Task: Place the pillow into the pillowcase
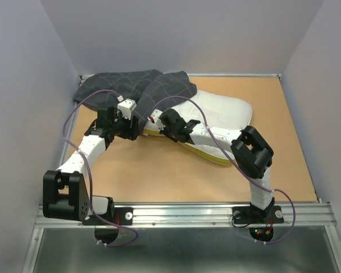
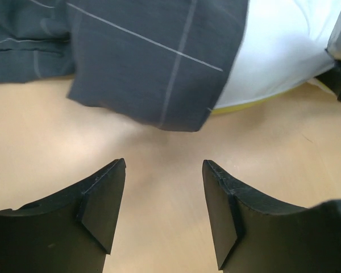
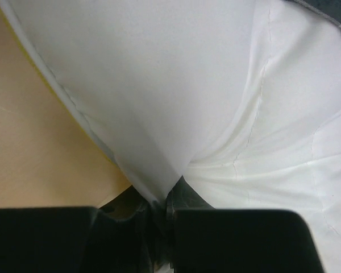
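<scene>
Since the white quilted, yellow-edged pillow (image 1: 224,111) on the tabletop (image 1: 176,176) looks soft, the right jaws pinch a fold near its edge; the left jaws gape beside the limp dark gridded pillowcase (image 1: 131,85) overlapping it.

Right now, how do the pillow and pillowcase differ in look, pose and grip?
The pillow is white, yellow-edged; the pillowcase is dark grey with grid lines. The pillow lies fairly flat; the pillowcase is rumpled, draped over its left end. The right gripper pinches the pillow; the pillowcase is free of the open left gripper. Both rest on the table.
</scene>
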`<state>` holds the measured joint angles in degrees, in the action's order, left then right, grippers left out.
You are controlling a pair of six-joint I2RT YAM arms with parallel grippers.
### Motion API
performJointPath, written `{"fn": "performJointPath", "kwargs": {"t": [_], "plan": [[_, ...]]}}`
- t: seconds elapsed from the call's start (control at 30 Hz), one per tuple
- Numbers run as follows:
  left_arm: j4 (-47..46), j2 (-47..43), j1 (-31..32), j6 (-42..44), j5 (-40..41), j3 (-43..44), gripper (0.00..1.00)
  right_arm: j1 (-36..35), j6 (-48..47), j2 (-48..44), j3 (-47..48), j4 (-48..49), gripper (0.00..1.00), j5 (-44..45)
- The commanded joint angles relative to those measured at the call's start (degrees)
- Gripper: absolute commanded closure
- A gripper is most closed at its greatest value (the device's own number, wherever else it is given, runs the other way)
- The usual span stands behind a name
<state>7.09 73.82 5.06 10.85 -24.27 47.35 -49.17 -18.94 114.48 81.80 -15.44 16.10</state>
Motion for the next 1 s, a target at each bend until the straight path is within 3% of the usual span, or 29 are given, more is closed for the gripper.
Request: {"fn": "performJointPath", "kwargs": {"t": [0.0,0.1,0.13,0.37,0.47,0.53,0.6,0.67,0.7,0.8,0.93,0.97], "plan": [[-6.1,0.1,4.5,1.3,4.2,1.8,0.30,0.9,2.3,-3.9,5.5,1.6,0.99,-2.5],[-9.2,2.2,6.8,1.3,4.2,2.0,0.30,1.2,2.6,-4.1,6.4,1.6,0.99,-2.6],[-9.9,2.8,7.2,-1.6,9.3,2.1,0.30,1.3,2.7,-4.2,6.6,1.5,0.99,-3.0],[-12.2,7.1,10.1,-2.6,17.8,3.4,0.31,1.4,3.8,-4.6,7.8,0.7,0.99,-3.6],[-12.2,7.9,10.1,-2.5,21.0,3.5,0.42,1.7,4.7,-4.9,8.4,0.4,0.99,-4.1],[-11.8,8.0,10.1,-2.1,21.6,3.9,0.61,2.1,5.1,-4.8,8.7,0.0,0.99,-4.4],[-10.8,7.4,10.1,-1.5,17.0,4.6,0.86,2.8,6.4,-4.4,9.2,-0.4,0.99,-5.4],[-9.9,6.6,10.2,-1.4,10.4,4.9,0.95,3.3,7.6,-3.6,10.0,-0.6,1.00,-6.5],[-9.6,5.5,11.0,-1.3,3.3,5.1,1.00,3.5,9.0,-3.2,10.6,-0.8,0.99,-6.9],[-7.5,3.8,12.7,-1.4,-10.9,5.7,1.00,4.3,12.1,-0.9,14.6,-1.5,0.99,-8.8],[-2.0,4.0,16.8,-1.6,-17.8,9.2,1.00,5.8,20.8,3.5,23.9,-3.3,0.99,-11.5],[-1.0,4.0,17.3,-2.0,-22.6,9.9,1.00,6.4,22.4,4.3,23.9,-3.6,0.99,-12.2]]}}
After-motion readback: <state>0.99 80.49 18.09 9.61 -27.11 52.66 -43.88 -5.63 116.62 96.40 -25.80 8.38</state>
